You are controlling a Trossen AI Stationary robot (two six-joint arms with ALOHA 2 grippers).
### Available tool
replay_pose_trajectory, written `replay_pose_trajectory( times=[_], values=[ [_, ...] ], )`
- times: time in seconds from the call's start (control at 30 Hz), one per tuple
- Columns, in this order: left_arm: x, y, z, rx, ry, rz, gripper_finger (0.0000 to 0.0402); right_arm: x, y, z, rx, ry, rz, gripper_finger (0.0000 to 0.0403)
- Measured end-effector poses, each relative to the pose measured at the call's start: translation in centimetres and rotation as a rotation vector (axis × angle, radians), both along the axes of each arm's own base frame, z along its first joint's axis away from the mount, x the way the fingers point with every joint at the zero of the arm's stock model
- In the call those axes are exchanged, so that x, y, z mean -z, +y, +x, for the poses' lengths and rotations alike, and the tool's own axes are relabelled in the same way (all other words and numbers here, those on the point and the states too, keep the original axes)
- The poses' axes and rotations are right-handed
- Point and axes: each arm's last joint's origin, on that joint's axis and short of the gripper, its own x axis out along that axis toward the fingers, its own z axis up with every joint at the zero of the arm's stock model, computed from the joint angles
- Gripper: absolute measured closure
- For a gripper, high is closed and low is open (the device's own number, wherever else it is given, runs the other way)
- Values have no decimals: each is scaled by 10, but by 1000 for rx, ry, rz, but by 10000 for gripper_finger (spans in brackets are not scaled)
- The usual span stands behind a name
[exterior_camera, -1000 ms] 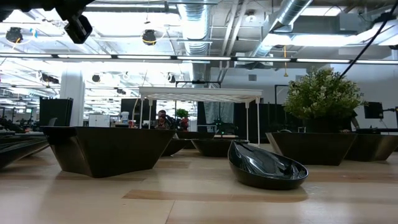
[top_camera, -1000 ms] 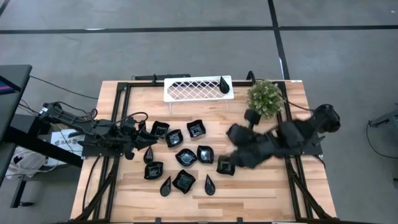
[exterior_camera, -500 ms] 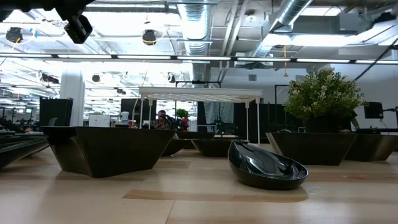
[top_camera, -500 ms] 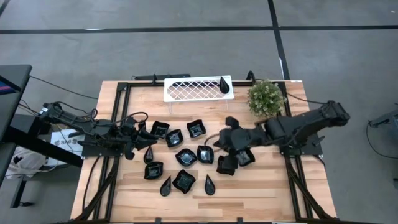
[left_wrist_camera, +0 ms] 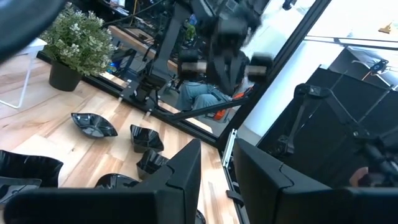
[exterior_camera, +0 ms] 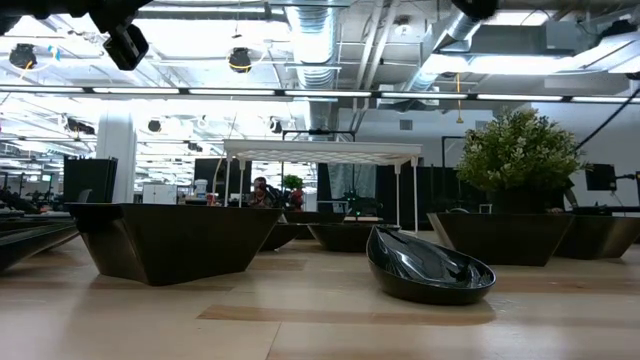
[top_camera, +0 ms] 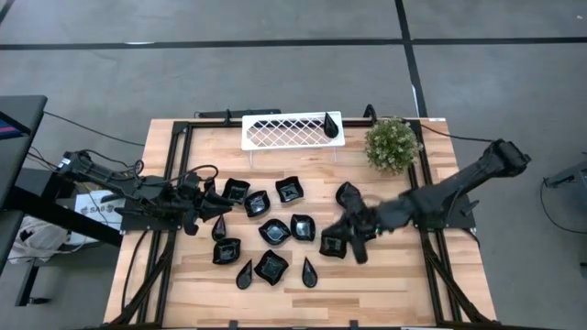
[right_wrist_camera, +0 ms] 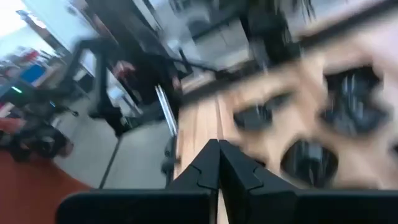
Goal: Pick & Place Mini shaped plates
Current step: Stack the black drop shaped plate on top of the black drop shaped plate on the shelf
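Several mini shaped plates, small glossy black dishes point(top_camera: 274, 231), lie spread over the middle of the wooden table; a teardrop one point(top_camera: 328, 124) rests on the white lattice tray point(top_camera: 284, 131). My right gripper point(top_camera: 348, 240), shut and holding nothing, hovers over the right side of the cluster, high above a squarish plate point(top_camera: 332, 245). In its wrist view its fingers point(right_wrist_camera: 217, 163) are closed together and the plates beyond are blurred. My left gripper point(top_camera: 223, 208) waits open at the cluster's left side, with nothing between its fingers point(left_wrist_camera: 186, 171).
A green bushy plant in a dark pot point(top_camera: 392, 144) stands at the far right, close to my right arm. The tray stands on thin legs point(exterior_camera: 400, 195) at the far edge. Black frame rails point(top_camera: 174, 174) run along both table sides. Bare wood lies along the near edge.
My right arm has unfolded and stretched out, and its gripper has sunk toward the plates at the cluster's right side, rolling and tipping as it went. It has stayed shut. No plate has moved.
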Motion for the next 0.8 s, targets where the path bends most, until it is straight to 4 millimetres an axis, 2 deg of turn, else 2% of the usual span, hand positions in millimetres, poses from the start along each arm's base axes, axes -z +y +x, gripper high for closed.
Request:
replay_pose_trajectory(
  times=[0.27,0.43,0.6,0.8],
  values=[
    [0,0,0,0,1,0,305,45,45,17,7,174,219,401],
    [1,0,0,0,7,3,305,67,65,27,23,206,324,373],
    [1,0,0,0,7,3,305,94,77,37,42,259,360,341],
    [1,0,0,2,8,3,305,125,97,47,54,345,375,335]
  ],
)
